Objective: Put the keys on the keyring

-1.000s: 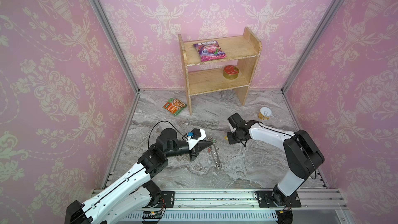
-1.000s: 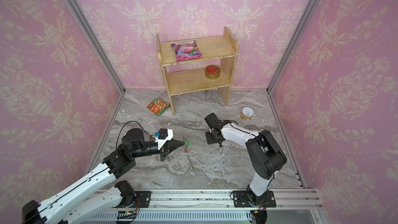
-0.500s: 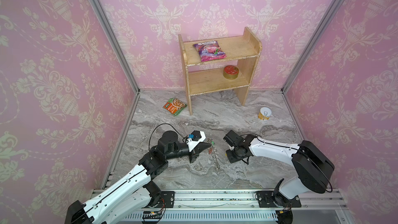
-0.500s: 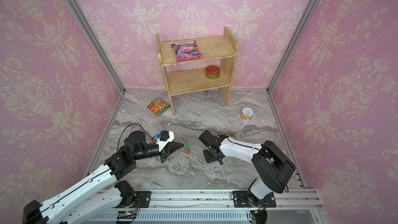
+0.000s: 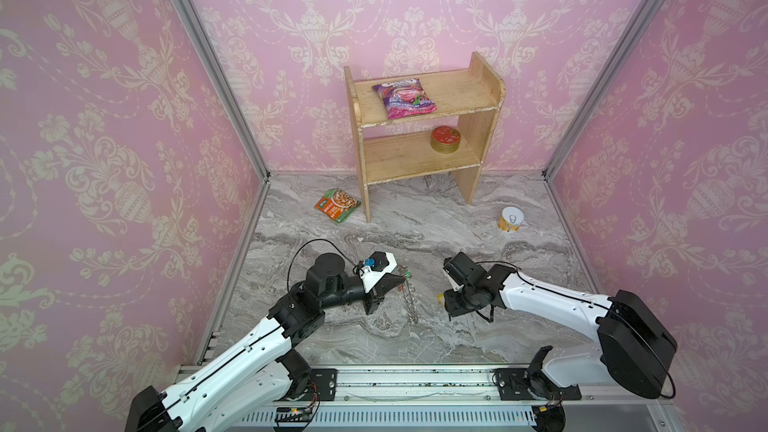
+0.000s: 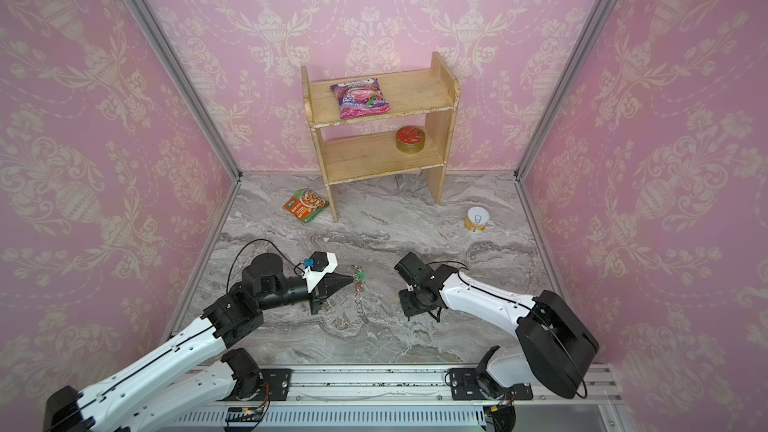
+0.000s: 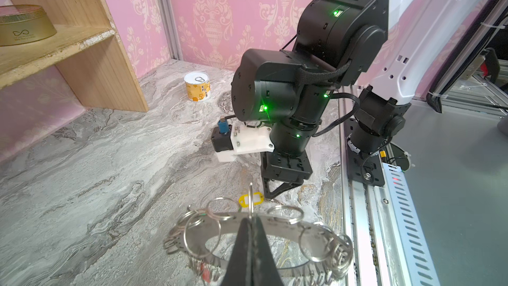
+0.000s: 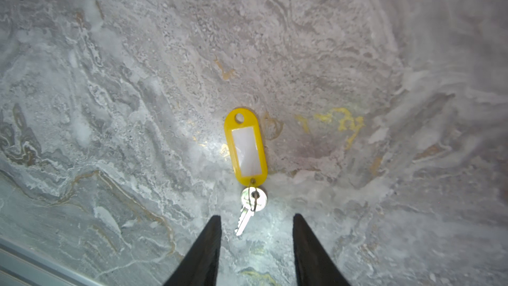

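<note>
Since a second ago the right gripper (image 5: 449,307) has drawn away from the two-tier wooden shelf (image 5: 399,156), and its jaws, closed then, now stand partly apart. The left gripper (image 5: 400,280) has hardly shifted. In both top views the left gripper's jaws are pressed together on the large flat grey metal keyring (image 5: 409,301). It hangs edge-on from their tips over the grey marble floor (image 5: 415,222), well in front of the shelf, with a small green tag (image 6: 360,274) at its shelf-ward end. The right gripper (image 6: 409,312) points down at the floor, also well in front of the shelf, with a small yellow-tagged key (image 5: 439,296) just beside it. In the left wrist view the closed black fingers (image 7: 248,246) clamp the keyring (image 7: 286,222), whose rim carries many silver wire loops, and a red tag (image 7: 204,271) shows blurred beneath. The yellow-tagged key (image 7: 250,198) lies flat on the floor at the right gripper (image 7: 268,198). In the right wrist view the right gripper (image 8: 255,217) shows two black fingers (image 8: 209,243) apart and holding nothing. The yellow-tagged key (image 8: 246,149) lies flat, its blade pointing into the gap and touching neither finger.
</note>
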